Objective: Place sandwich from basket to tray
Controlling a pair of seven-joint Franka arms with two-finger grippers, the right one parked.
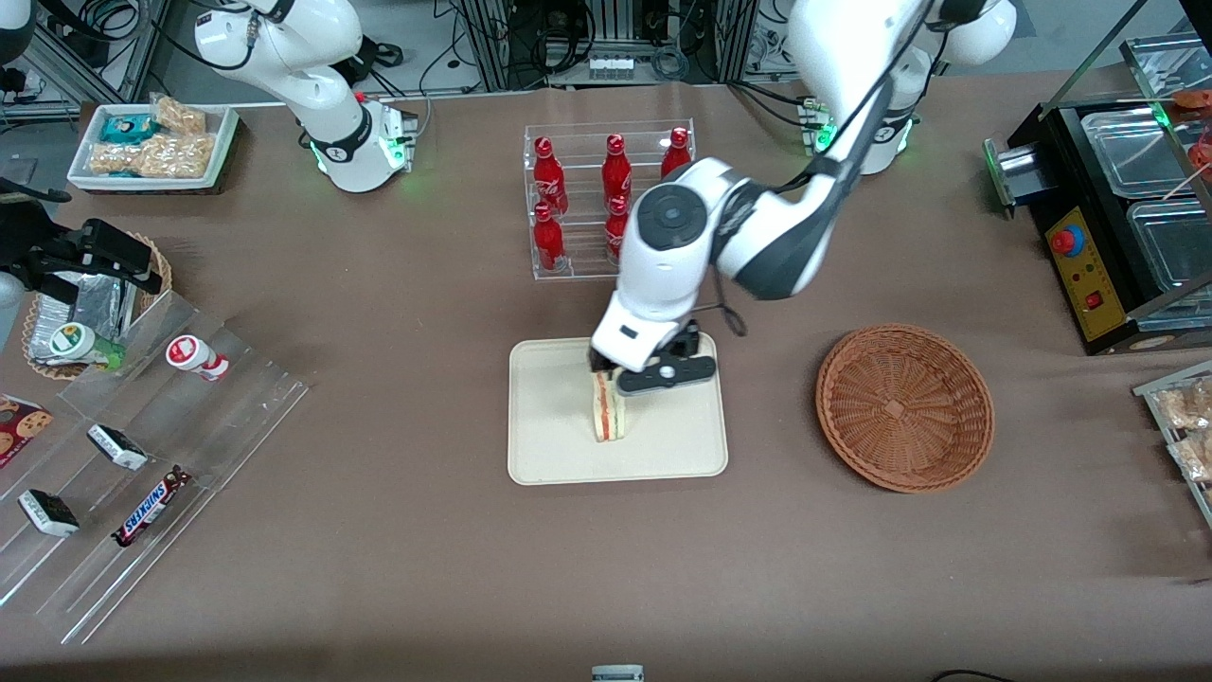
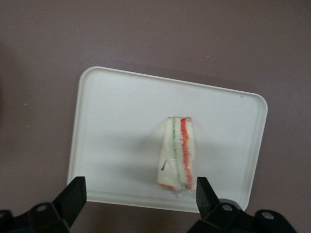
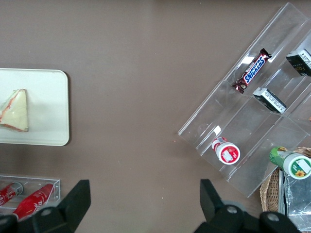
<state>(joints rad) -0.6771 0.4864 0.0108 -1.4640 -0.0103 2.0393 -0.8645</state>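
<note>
1. The counter (image 1: 398, 568): a brown, matte covering that looks grippy to me; the open stretch around my work is wide, with the bottle rack (image 1: 606, 199) farther from the front camera and the clear display shelves (image 1: 142, 455) toward the parked arm's end.
2. The basket (image 1: 904, 407): round wicker, nothing in it, toward the working arm's end, well apart from the tray.
3. The tray (image 1: 549, 455): flat, low-rimmed, smooth; I judge a light item could slide on it.
4. My gripper (image 1: 632, 377): well above the tray, over the sandwich's upper end; my fingers (image 2: 73, 194) stand wide apart, holding nothing.
5. The sandwich (image 1: 608, 409): on the tray, standing on edge. I judge it light, soft and easily crushed; a gentle hold across the two bread faces would suit, not the filling edge.
</note>
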